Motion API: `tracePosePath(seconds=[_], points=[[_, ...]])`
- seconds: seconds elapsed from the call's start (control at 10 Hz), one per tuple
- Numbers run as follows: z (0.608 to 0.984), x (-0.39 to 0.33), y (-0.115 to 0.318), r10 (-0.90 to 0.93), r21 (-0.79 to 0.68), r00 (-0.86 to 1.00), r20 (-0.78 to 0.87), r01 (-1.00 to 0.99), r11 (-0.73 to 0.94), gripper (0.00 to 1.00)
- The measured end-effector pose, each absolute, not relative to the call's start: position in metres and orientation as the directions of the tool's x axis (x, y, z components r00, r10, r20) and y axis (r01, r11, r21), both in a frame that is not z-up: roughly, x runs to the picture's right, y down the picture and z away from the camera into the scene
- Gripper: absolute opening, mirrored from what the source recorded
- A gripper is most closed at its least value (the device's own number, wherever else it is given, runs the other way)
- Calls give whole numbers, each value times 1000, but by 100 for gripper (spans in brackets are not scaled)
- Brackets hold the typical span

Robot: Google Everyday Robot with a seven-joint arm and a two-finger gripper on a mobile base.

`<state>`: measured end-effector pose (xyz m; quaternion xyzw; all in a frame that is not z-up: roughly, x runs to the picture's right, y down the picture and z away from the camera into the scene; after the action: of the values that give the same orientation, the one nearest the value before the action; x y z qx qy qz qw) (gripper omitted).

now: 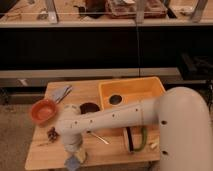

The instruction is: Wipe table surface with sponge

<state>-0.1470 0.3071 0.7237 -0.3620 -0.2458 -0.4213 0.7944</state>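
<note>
At the front-left corner of the light wooden tabletop (112, 90), our white robot arm (115, 121) reaches down and across, its wrist ending in the hand (75, 152) just above the near edge. Directly beneath that hand we see the small blue-grey sponge (72, 162), at the very lip of the tabletop and partly over it. The sponge sits straight under the hand and not off to either side, so we judge that the coming stroke must run away from the edge, back toward the centre of the surface. Whether the hand is clamped on the sponge or merely pressing on it we cannot tell, since the wrist hides the contact.

Most of the unwiped wood lies behind and to the right of the sponge. Objects stand in the way there: a round orange bowl (43, 111) to the left rear, a dark round cup (89, 108) behind the arm, a yellow plastic bin (132, 90) farther back, and a slim metal utensil (98, 137) lying just right of the hand. A crumpled blue-grey cloth (61, 93) rests at the far left.
</note>
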Motion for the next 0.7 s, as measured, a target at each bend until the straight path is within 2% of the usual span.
tracePosePath(seconds=[0.4, 0.7], points=[[769, -129, 263, -477, -432, 601, 641, 796, 423, 0], [793, -146, 238, -472, -432, 609, 637, 790, 435, 0]])
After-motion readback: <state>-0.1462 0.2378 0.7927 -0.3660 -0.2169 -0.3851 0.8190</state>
